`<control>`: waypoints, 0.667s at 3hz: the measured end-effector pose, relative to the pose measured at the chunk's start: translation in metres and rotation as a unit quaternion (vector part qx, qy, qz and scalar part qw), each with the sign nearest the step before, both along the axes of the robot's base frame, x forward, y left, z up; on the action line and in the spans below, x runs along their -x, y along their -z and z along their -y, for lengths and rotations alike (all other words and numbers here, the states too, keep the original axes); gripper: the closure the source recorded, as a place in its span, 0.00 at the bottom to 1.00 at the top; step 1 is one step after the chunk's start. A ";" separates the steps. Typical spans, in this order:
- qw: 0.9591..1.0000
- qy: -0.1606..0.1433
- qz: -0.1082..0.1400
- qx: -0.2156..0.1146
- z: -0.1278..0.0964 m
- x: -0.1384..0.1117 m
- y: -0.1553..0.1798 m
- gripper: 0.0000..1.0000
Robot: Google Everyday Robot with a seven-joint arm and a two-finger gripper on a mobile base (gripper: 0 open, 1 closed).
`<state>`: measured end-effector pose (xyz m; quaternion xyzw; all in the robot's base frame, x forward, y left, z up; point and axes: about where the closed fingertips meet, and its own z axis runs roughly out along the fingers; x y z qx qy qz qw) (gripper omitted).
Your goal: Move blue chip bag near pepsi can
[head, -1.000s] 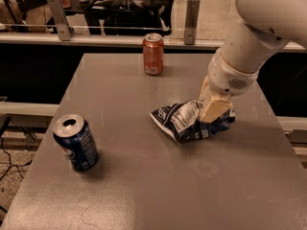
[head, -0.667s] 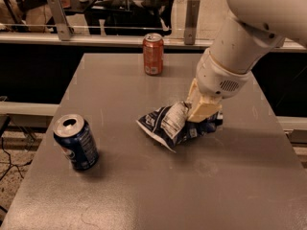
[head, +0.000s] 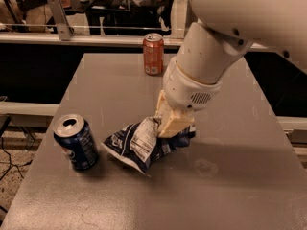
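gripper (head: pixel 173 123) at table (head: pixel 230 186) centre, fingers pinching right end of blue chip bag (head: pixel 136 146), white label print unreadable, pepsi can (head: pixel 76 143) upright just left, orange-red can (head: pixel 153 54) far side

The grey counter (head: pixel 230 186) carries three things. The pepsi can (head: pixel 76 143) stands upright near its front left corner. The blue chip bag (head: pixel 139 145) lies crumpled just beside that can, apart from it. The bag's far end, pinched in the claw (head: pixel 173 123) at mid-counter, may be raised slightly. An orange-red can (head: pixel 153 54) stands upright near the far edge.
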<state>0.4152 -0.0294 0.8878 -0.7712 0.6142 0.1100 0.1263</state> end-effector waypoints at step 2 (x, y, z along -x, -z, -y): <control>0.999 -0.036 0.001 -0.006 -0.034 0.012 0.002 0.60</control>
